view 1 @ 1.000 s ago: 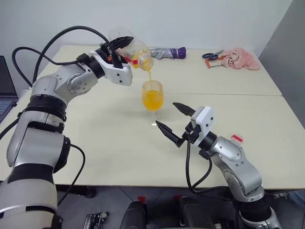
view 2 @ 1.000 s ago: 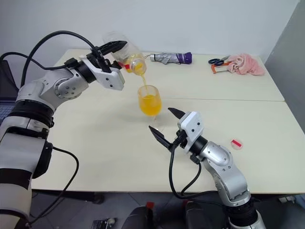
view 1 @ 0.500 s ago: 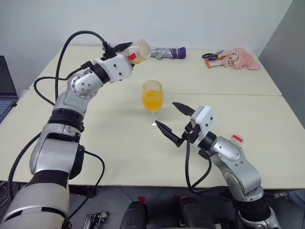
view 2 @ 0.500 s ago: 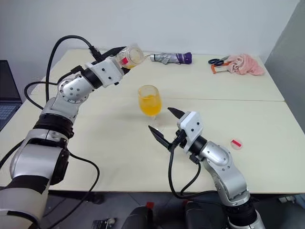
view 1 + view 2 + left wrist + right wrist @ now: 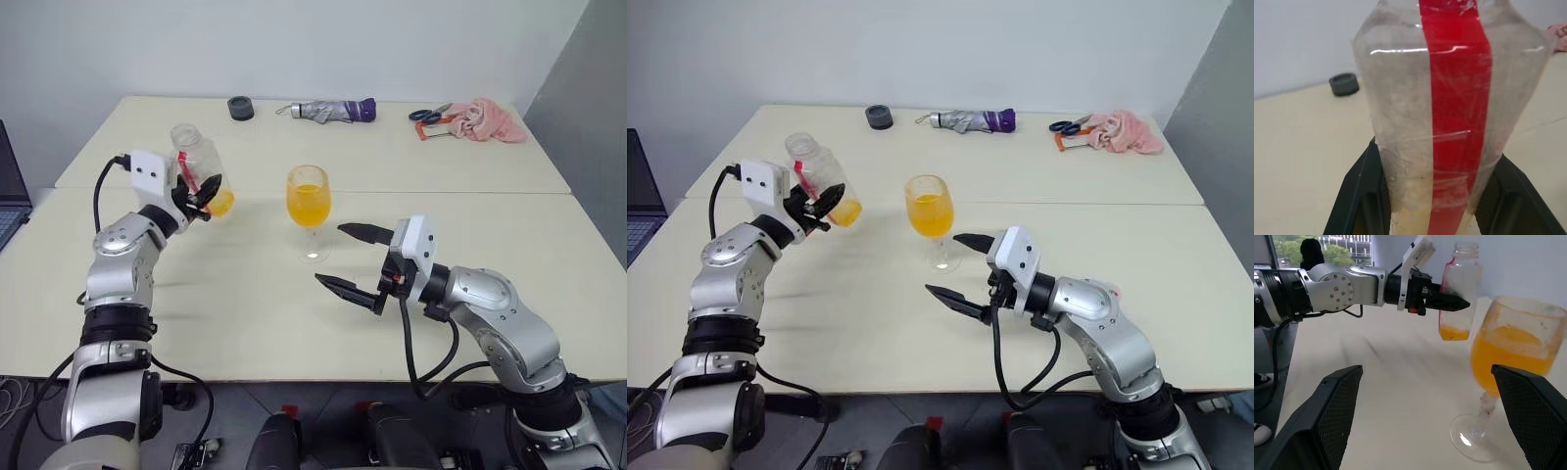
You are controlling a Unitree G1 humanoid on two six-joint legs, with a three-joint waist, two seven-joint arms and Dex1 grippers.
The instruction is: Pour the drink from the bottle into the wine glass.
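The wine glass (image 5: 310,196) stands on the cream table (image 5: 245,313), its bowl more than half full of the orange drink (image 5: 309,207). Left of it, clear of the table, my left gripper (image 5: 201,192) is shut on the clear bottle (image 5: 195,164). The bottle is nearly upright, mouth up and uncapped, with a red strip (image 5: 1457,98) down its side and a little drink (image 5: 221,204) left at its base. Black fingers (image 5: 1359,196) press on both sides of it. My right gripper (image 5: 330,255) hangs open just in front of the glass, touching nothing.
Along the far edge lie a black round object (image 5: 240,108), a folded umbrella (image 5: 328,110), scissors (image 5: 431,115) and a pink cloth (image 5: 485,119). A laptop (image 5: 8,186) sits at the left border. A seam between two tables runs behind the glass.
My left arm has swung down and leftward from above the glass, rolling the bottle from tipped to upright; the stream has stopped. The right gripper has turned slightly. The camera view has shifted.
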